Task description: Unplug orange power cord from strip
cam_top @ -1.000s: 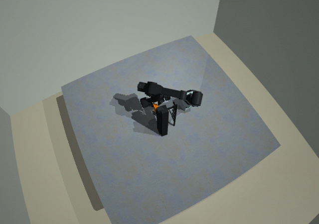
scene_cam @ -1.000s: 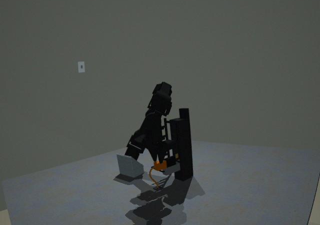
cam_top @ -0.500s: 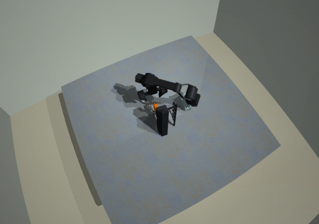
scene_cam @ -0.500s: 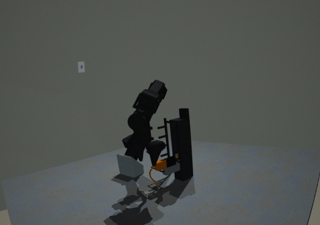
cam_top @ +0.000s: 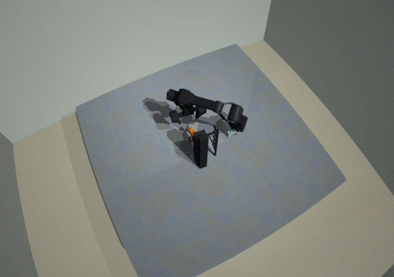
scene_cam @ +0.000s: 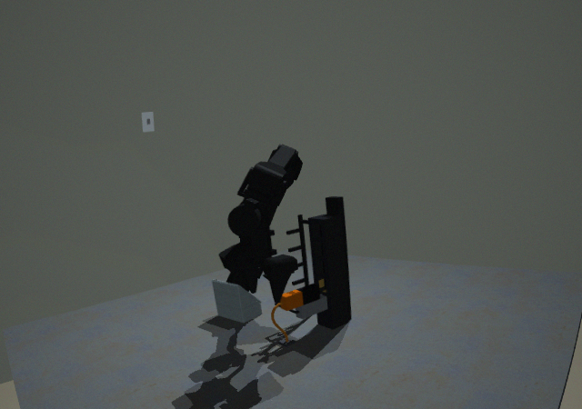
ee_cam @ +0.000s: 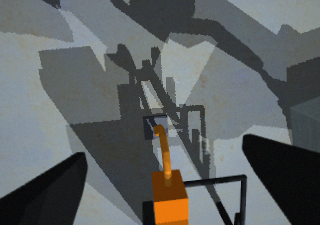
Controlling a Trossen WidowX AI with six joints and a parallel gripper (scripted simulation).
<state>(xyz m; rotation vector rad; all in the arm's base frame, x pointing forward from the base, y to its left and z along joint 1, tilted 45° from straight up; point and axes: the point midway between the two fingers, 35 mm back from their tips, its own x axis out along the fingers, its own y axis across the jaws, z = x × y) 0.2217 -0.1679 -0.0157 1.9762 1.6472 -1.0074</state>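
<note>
The room is dim, with plain grey walls and a blue-grey table [scene_cam: 423, 329], where the orange plug [scene_cam: 291, 299] sits low at the foot of the black power strip [scene_cam: 333, 264]; whether it is fully out of the socket I cannot tell. My tool [ee_cam: 165, 170] is spread wide and holds nothing — the plug [ee_cam: 170, 200] lies between the two fingers without touching them. To finish well, I think I should draw straight back and up, away from the cord [scene_cam: 278, 322]; my arm [scene_cam: 263, 216] is folded steeply, wrist pointing down.
</note>
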